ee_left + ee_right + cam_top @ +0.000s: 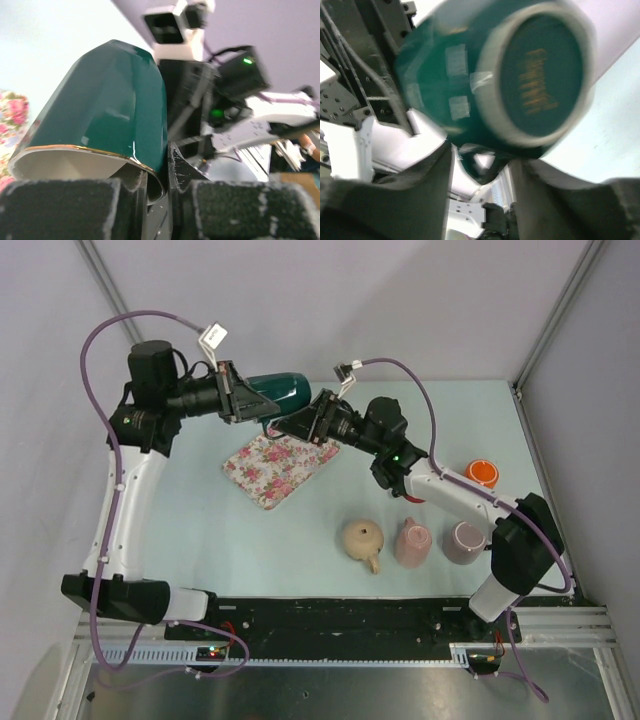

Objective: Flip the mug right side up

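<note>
Green mug: dark green glaze, gold line on the rim, pale inside; held in the air clear of the worktop, just past the far edge of the floral cloth; lying on its side, mouth neither up nor down.
Left hand: reaches in above and to the left of the cloth's far corner; pinches the mug's wall at the rim, one pad inside the mouth and one outside.
Right hand: reaches in above the cloth's right corner; its fingers stand on either side of the handle about half open. The wrist view is blurred, so it cannot be told whether they press the handle or stand just clear of it.
Mug mouth: turned toward the left hand, away from the cloth's right side.
Mug base: turned toward the right wrist camera; pale ring around a green disc with gold lettering too blurred to read.
Floral cloth: pink roses on white, lying flat on the worktop, set diagonally.
Beige teapot: on the worktop, nearer than the cloth and to its right.
Pink mug: right of the cloth, just right of the teapot.
Mauve mug: further right of the cloth, beside the pink mug.
Orange cup: far right of the cloth, well apart from it.
</note>
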Motion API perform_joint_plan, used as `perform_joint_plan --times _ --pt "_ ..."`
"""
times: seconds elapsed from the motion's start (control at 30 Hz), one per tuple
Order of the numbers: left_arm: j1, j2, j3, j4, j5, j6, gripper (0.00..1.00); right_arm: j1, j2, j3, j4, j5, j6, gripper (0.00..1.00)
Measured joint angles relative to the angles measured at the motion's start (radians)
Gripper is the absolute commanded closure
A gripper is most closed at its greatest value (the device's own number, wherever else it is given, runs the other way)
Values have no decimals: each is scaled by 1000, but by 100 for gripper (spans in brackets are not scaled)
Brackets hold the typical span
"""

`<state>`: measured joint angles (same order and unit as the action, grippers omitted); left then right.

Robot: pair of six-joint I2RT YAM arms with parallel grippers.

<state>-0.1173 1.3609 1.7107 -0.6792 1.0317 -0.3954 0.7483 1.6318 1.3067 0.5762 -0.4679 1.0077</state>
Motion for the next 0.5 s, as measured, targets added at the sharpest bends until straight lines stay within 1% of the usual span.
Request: perform_joint_plan --times 0.03,0.07,0.1,0.17,0.27,0.33,0.4,0.5 --pt "-4 0 -5 0 -29 0 100 3 0 6 -27 2 -13 14" --pt "-10 -2 -20 0 -91 5 100 7 0 12 -58 9 -29 7" --pt "-13 -2 -34 -2 -141 15 100 11 0 18 -87 18 -48 4" --pt "-21 7 -75 -13 -280 49 100 18 -2 27 -182 54 -101 1" --pt "-28 45 -117 -43 -522 156 100 19 -5 27 -354 129 -181 1" --pt "-35 111 -130 -67 -698 255 100 18 -16 27 -492 206 -248 1" --pt "-44 198 -132 -96 -843 350 100 18 -30 27 -591 267 -304 1" --pt "-63 333 -132 -138 -995 475 100 16 -72 23 -722 362 -389 1"
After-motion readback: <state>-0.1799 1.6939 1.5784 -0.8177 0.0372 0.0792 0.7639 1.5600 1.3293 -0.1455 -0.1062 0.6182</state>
